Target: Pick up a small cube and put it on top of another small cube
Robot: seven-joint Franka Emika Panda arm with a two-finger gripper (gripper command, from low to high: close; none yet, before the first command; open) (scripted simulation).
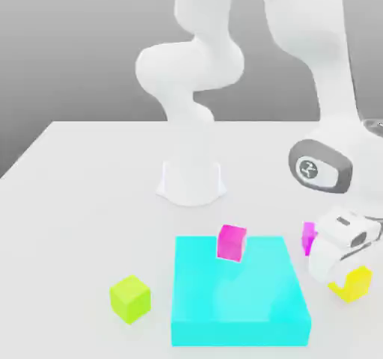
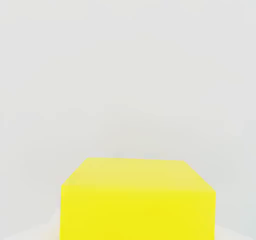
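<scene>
Small cube: the pure-yellow small cube sits low at the exterior view's right, on the worktop, just beside the cyan slab's right edge; the white hand covers its upper left part, so part of it is hidden. In the hand view it looms close, the small cube cut off by the frame edge, its top face and one side face showing.

Pincer: down on the yellow cube; the pincer has its fingers drawn together, clamped on the small cube. The fingertips themselves are hard to make out behind the white hand body.

Lime cube: a yellow-green cube of like size, alone on the worktop at the exterior view's left of the slab, well apart from the hand.

Cyan slab: a broad flat cyan slab in the near middle, far larger than any cube.

On the slab: one magenta cube at its far edge, tilted, one corner up.

Second magenta piece: a magenta block past the slab's far right corner, half hidden by the hand; its full shape cannot be told.

Arm: the white arm comes down from the top right, cut off by the frame; its base stands on the worktop beyond the slab.
</scene>
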